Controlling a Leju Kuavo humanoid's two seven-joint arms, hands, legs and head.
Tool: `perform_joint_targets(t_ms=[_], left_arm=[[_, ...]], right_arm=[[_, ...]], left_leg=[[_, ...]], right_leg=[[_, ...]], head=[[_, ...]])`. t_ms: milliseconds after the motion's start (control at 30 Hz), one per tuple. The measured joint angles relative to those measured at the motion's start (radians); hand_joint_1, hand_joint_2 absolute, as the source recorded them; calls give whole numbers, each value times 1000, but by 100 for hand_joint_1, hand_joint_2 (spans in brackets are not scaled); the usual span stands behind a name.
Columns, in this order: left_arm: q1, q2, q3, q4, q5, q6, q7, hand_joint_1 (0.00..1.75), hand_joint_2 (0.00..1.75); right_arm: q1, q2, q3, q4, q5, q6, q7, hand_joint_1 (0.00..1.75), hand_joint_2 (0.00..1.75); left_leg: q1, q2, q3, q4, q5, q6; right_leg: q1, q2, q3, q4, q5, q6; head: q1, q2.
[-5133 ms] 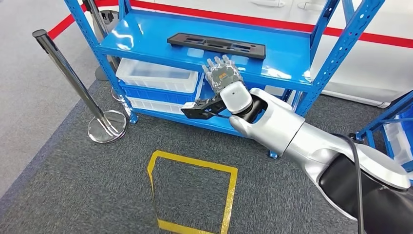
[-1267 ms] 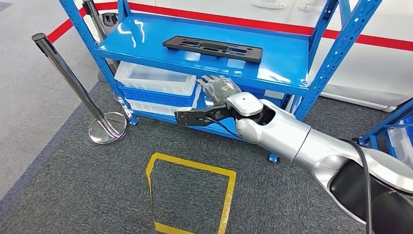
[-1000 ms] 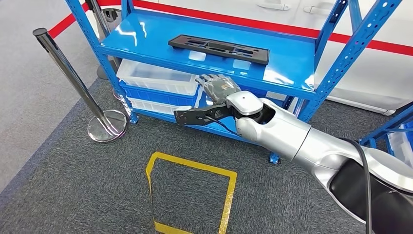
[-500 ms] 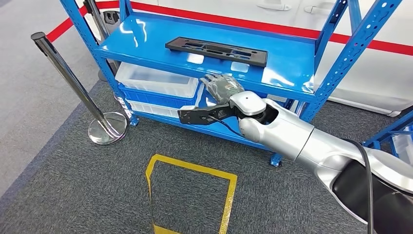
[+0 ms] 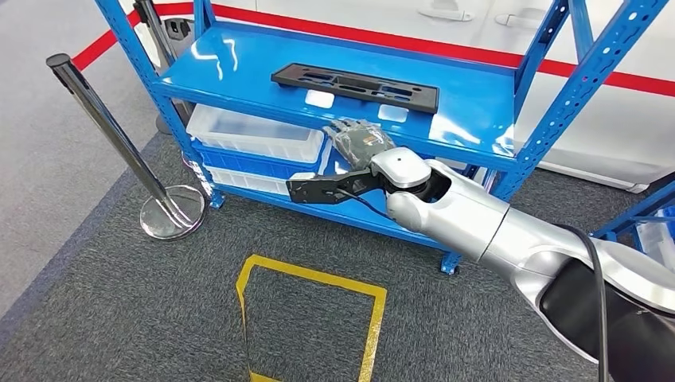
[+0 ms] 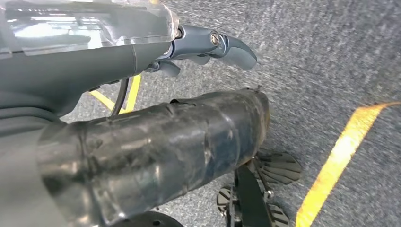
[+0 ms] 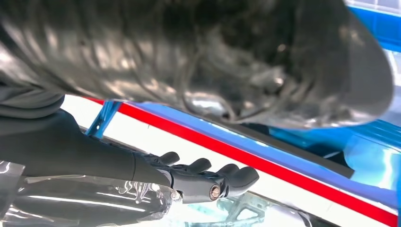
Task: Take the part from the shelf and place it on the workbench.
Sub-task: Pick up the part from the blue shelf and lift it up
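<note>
The part (image 5: 356, 86) is a long flat black plate with cut-outs, lying on the top level of the blue shelf (image 5: 239, 72). My right hand (image 5: 360, 142) hangs just in front of and slightly below that level's front edge, fingers stretched out toward the rack, holding nothing. In the right wrist view the same hand (image 7: 189, 175) has its fingers straight and apart from the thumb, and a dark strip of the part (image 7: 307, 158) lies beyond on the blue surface. My left hand (image 6: 142, 56) hangs over the grey carpet with its fingers loose and nothing in them.
White bins (image 5: 255, 135) sit on the shelf's lower levels. A chrome stanchion (image 5: 103, 119) with a round base stands left of the rack. A yellow taped square (image 5: 310, 278) marks the carpet in front. Another blue rack (image 5: 645, 215) stands at the right edge.
Since five seconds ago my right hand has tipped from upright to flatter. Over the last second it barely moves; the view sways slightly.
</note>
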State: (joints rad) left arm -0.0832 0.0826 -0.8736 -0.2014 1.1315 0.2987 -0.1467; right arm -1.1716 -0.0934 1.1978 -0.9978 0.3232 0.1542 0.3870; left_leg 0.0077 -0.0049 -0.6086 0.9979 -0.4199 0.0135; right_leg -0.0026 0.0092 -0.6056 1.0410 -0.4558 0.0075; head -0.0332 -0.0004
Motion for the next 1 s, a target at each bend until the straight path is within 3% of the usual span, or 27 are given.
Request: perform_joint_targets(t_ms=[67,133,167,200,267,333,367,467,533,633,667,700,733,800,833,900,1000], left_arm=[[0,0,0,0,0,0,0,0,0],[0,0,0,0,0,0,0,0,0],[0,0,0,0,0,0,0,0,0],[0,0,-1,0,0,1,0,0,0],[1,0,-1,0,0,1,0,0,0],[1,0,-1,0,0,-1,1,0,0],[0,0,-2,0,0,-2,0,0,0],[-1,-1,-4,0,0,-5,0,0,0],[1,-2,-4,0,0,-6,0,0,0],[-1,-2,-6,0,-1,-7,0,0,0],[0,-2,-6,0,-1,-7,0,0,0],[1,-2,-7,0,-1,-7,0,0,0],[2,-2,-7,0,-1,-7,0,0,0],[4,-2,-7,0,-2,-7,0,0,0],[4,-2,-8,0,-2,-7,0,0,0],[1,-2,-10,0,-2,-7,0,0,0],[0,-3,-14,0,-2,-7,0,0,0]], right_arm=[[-3,-1,0,0,1,2,0,0,0],[-3,-2,0,0,2,5,1,0,0],[-1,-3,0,0,2,7,2,0,0],[1,-3,0,0,2,8,2,0,0],[1,-3,0,0,2,9,4,0,0],[-1,-4,0,-1,2,9,4,0,0],[-2,-4,0,-1,2,8,4,0,0],[-2,-4,0,-1,2,7,4,0,0],[-4,-5,0,0,2,7,6,0,0],[-3,-4,0,0,3,6,7,0,0],[0,-4,0,0,3,6,7,0,0],[2,-4,0,0,3,6,7,0,0],[3,-4,0,0,3,5,7,0,0],[4,-4,0,0,4,5,6,0,0],[3,-4,0,0,6,6,5,0,0],[2,-4,0,1,10,8,2,0,0],[2,-4,0,1,15,9,0,0,0]], left_leg=[[4,3,11,-10,1,10],[5,3,13,-9,-4,17],[5,3,14,-7,-7,18],[5,2,16,-4,-11,17],[5,-1,24,5,-24,13],[3,-3,28,16,-38,4],[2,-3,28,20,-42,-1],[2,-3,27,20,-49,-15],[4,-1,13,56,-71,-26],[6,0,-81,234,-140,-38],[6,0,-113,282,-147,-40],[7,0,-130,296,-135,-41],[7,0,-128,271,-104,-41],[8,1,-81,145,-22,-38],[6,0,-54,84,2,-35],[1,0,-29,28,8,-24],[2,0,-20,17,2,-7]], right_leg=[[0,-1,-40,84,-43,6],[-3,-2,-113,213,-91,10],[-5,-2,-139,252,-95,12],[-7,-3,-149,257,-81,13],[-10,-5,-112,159,-5,12],[-8,-5,-57,44,41,5],[-6,-5,-42,14,45,1],[-4,-3,-32,-2,35,-13],[-9,-3,-21,-10,33,-22],[-10,-3,-9,-14,26,-32],[-9,-3,-5,-13,22,-34],[-9,-2,-1,-12,18,-34],[-9,-2,4,-11,13,-33],[-9,0,16,-10,3,-28],[-8,0,20,-9,-2,-25],[-5,1,21,-9,-7,-15],[-4,0,18,-2,-17,-1]], head=[[3,0],[5,0],[5,0],[5,0],[6,0],[5,0],[4,0],[4,0],[2,0],[-2,0],[-2,0],[-2,0],[-2,0],[-2,0],[-2,0],[-1,0],[-1,0]])
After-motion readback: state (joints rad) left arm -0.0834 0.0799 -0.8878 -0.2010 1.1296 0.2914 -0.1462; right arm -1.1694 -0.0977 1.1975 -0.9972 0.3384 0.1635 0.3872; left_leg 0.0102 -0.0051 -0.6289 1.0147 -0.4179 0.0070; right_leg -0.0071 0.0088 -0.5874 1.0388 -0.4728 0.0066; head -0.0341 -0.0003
